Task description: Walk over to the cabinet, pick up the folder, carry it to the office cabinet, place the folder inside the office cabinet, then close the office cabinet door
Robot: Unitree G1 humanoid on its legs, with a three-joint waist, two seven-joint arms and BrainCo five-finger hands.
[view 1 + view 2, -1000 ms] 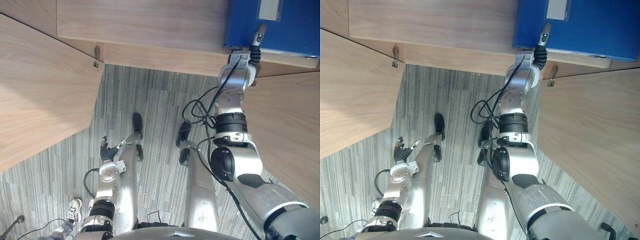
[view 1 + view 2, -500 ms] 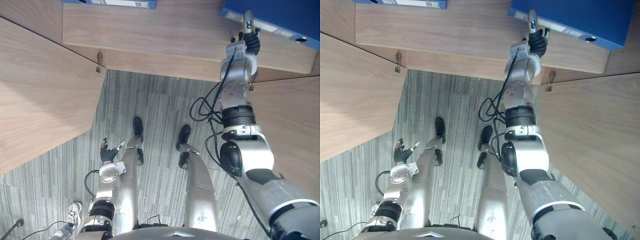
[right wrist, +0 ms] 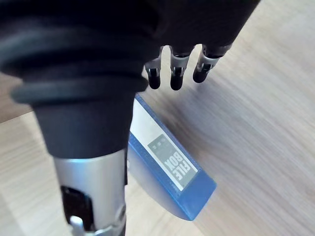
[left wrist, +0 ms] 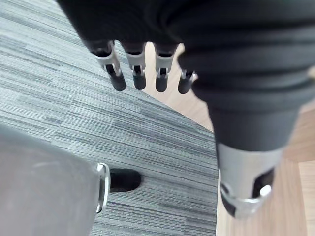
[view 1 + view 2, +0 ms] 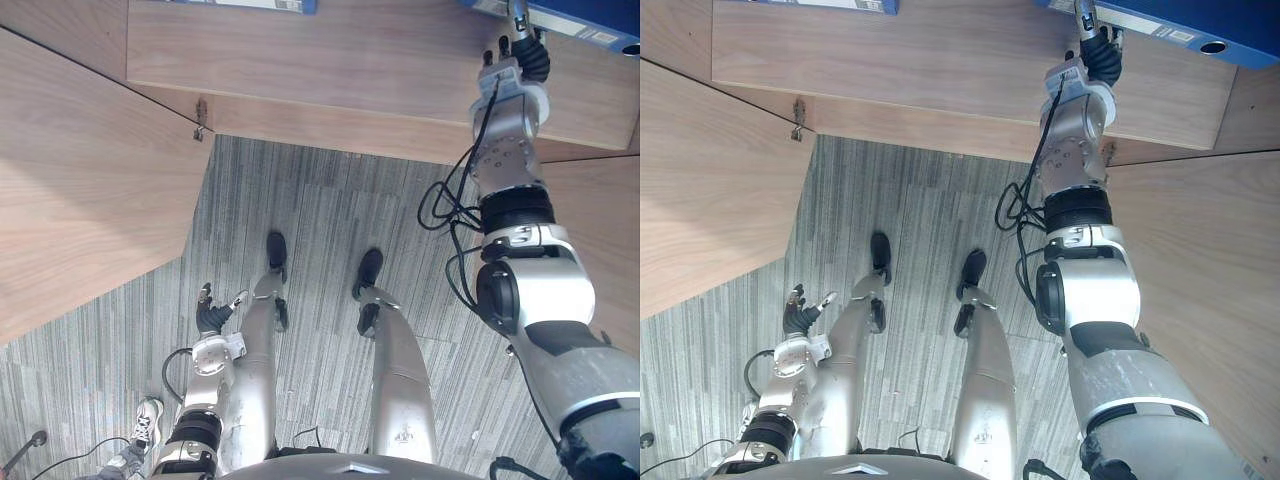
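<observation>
We judge the placing step nearly done: our right hand point(image 5: 1098, 55), fingers straight and unclenched, reaches over the blue folder point(image 3: 170, 169) lying on the cabinet shelf point(image 5: 940, 60), left hand point(image 5: 212, 315) hanging relaxed; next comes shutting the door point(image 5: 80, 200).

An office, by the look; grey striped carpet point(image 5: 330, 210) covered the floor; a wood-laminate cabinet point(image 5: 300, 70) stood open-doored; a blue box file point(image 3: 173, 166) lay on its shelf.

Shelf mouth flanked by open doors
Bare shelf board point(image 5: 940, 60) is left free between the left folder point(image 5: 810, 4) and the right folder point(image 5: 1200, 15), with the right hand point(image 5: 1098, 60) at the right one; the approach is narrowed by the left door point(image 5: 700, 200) and right door point(image 5: 1210, 300).
</observation>
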